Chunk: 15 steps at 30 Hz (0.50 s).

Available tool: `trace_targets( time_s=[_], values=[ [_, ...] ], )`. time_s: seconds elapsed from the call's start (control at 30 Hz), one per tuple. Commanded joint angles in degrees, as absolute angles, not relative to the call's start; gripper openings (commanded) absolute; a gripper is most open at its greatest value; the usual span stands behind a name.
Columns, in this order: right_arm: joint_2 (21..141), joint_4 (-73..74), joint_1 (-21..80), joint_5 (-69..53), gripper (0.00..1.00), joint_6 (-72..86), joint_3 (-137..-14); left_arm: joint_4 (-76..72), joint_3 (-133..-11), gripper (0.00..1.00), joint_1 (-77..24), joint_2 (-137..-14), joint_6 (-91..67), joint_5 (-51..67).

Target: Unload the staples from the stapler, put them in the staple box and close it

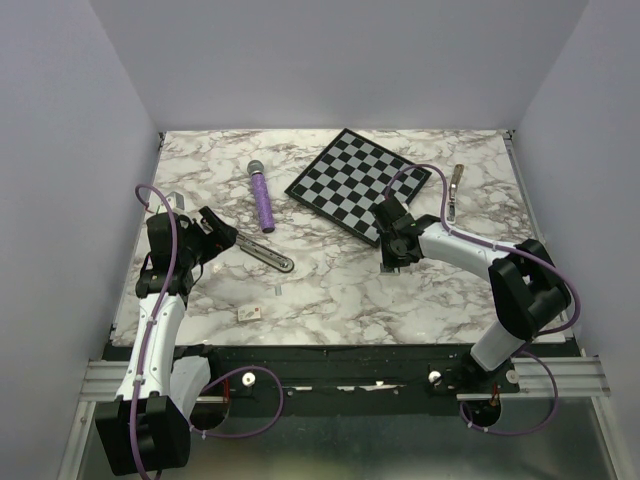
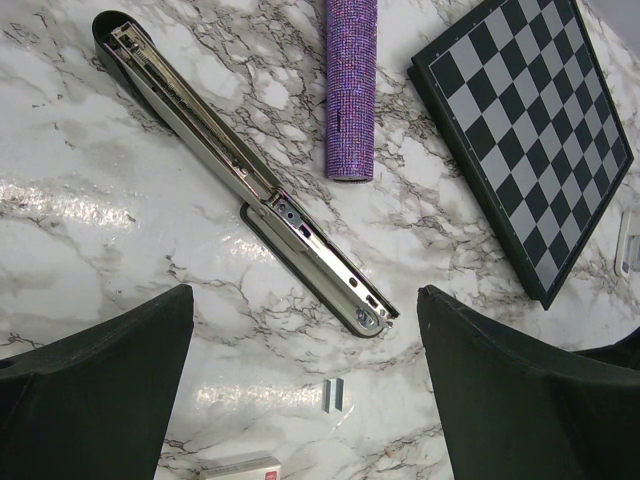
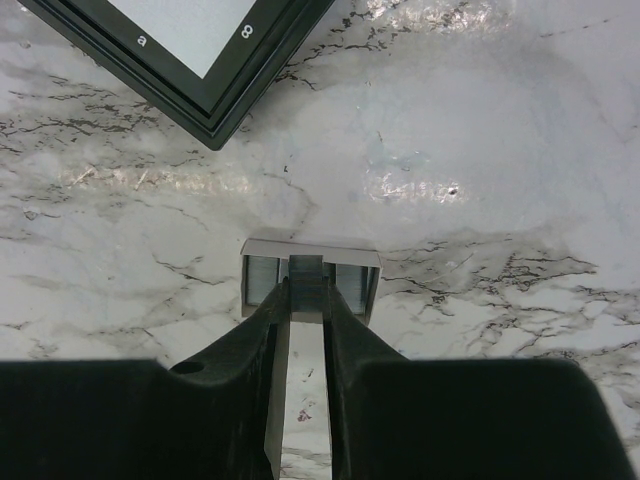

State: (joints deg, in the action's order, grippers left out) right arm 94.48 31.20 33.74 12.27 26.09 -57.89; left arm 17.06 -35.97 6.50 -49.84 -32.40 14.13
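The stapler (image 2: 240, 175) lies folded open flat on the marble, its silver channel facing up; from above it runs diagonally (image 1: 265, 253). My left gripper (image 2: 305, 385) hovers wide open over its near end with nothing between the fingers; the top view has this gripper (image 1: 222, 233) at the stapler's left end. A short loose strip of staples (image 2: 335, 394) lies on the marble between the left fingers. My right gripper (image 3: 306, 290) is shut on a strip of staples (image 3: 306, 268) at the mouth of a small grey staple box (image 3: 310, 246). This gripper (image 1: 391, 258) is near the chessboard's front corner.
A purple glittery cylinder (image 1: 262, 200) lies behind the stapler. A black-and-white chessboard (image 1: 358, 183) sits at the back centre, with a silver-tan metal bar (image 1: 455, 192) to its right. A small white staple box (image 1: 249, 314) lies near the table's front edge.
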Motion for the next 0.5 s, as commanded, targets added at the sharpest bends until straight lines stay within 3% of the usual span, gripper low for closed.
trace_targets(
  time_s=[0.0,0.47],
  values=[
    [93.25,31.82,34.1,12.83,0.25,27.07,-56.69,17.05,-35.59,0.99,6.33,-50.01,-32.17,14.5],
    [93.78,31.9,34.54,13.98,0.26,27.51,-56.95,17.14,-35.51,0.99,6.42,-49.83,-32.25,14.59]
  ],
)
